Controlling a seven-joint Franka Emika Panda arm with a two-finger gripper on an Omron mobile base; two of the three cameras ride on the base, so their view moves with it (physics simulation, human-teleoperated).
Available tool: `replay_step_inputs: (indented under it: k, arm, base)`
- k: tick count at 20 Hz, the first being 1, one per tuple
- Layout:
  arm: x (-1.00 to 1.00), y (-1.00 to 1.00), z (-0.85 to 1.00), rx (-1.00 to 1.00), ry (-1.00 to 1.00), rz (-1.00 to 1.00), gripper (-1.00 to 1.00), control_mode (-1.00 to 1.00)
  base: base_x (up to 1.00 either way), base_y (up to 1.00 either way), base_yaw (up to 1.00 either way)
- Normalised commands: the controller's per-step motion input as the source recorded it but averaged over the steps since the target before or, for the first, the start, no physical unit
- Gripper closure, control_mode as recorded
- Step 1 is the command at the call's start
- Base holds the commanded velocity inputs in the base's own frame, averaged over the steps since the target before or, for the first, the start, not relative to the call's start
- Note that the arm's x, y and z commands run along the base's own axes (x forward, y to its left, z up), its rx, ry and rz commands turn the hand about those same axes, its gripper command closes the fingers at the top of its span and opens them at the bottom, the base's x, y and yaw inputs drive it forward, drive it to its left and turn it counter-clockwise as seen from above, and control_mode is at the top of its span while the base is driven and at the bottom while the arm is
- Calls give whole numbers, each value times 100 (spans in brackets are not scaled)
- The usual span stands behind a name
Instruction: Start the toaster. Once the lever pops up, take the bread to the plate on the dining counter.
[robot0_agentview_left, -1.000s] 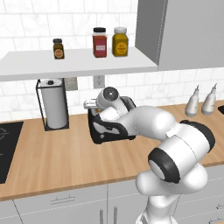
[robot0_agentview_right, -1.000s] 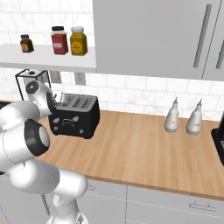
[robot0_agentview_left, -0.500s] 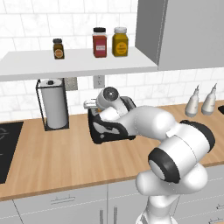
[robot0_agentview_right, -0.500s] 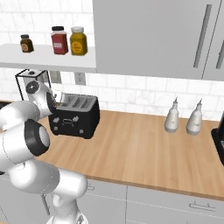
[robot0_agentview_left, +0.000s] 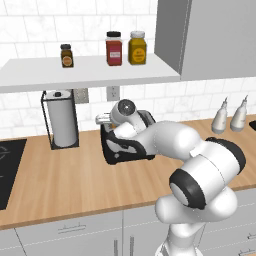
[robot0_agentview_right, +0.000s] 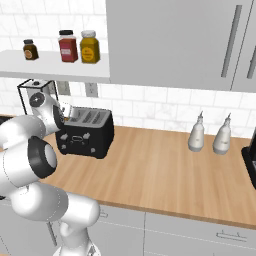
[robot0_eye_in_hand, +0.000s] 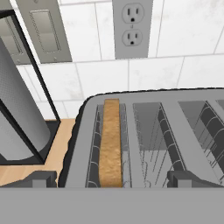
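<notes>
A white robot arm reaches across a wood worktop (robot0_agentview_left: 60, 175) to hang its gripper (robot0_eye_in_hand: 111, 183) over the black toaster (robot0_agentview_right: 85, 132) that stands against the tiled wall, just beside a paper-towel roll (robot0_agentview_left: 62, 118) in a wire holder. The claw's two dark fingertips (robot0_eye_in_hand: 37, 178) stand wide apart with nothing between them, straddling the near edge of the toaster's top, a placing that looks meant to line the hand up over the loaded slot.

The bread (robot0_eye_in_hand: 109, 142), a golden-brown slice, stands on edge in the slot at the toaster's paper-towel end, its top edge sticking up above the slot's rim; the other slots (robot0_eye_in_hand: 151, 140) are empty down to their wire guides. Whether the toaster has been started and has popped cannot be judged from how the slice sits.

The hand's own camera alone gives that look down into the slots, along with a wall outlet (robot0_eye_in_hand: 132, 27) straight behind the toaster. From behind on the left, the arm's forearm and wrist cover most of the toaster, leaving its dark side (robot0_agentview_left: 120, 150) exposed. From behind on the right, the toaster's front with its pale knobs (robot0_agentview_right: 76, 141) shows plainly, as do two pale bottles (robot0_agentview_right: 209, 134) farther along the counter and three spice jars (robot0_agentview_right: 67, 46) on the shelf above.
</notes>
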Motion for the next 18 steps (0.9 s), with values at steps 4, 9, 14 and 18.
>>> replay_step_inputs:
  k: [4, 9, 14, 18]
  arm:
    - [0, 0, 0, 0, 0, 0, -100, -100]
    - [0, 0, 0, 0, 0, 0, -100, -100]
    - [0, 0, 0, 0, 0, 0, -100, -100]
    - [0, 0, 0, 0, 0, 0, -100, -100]
  base:
    - [0, 0, 0]
    - [0, 0, 0]
    - [0, 0, 0]
    - [0, 0, 0]
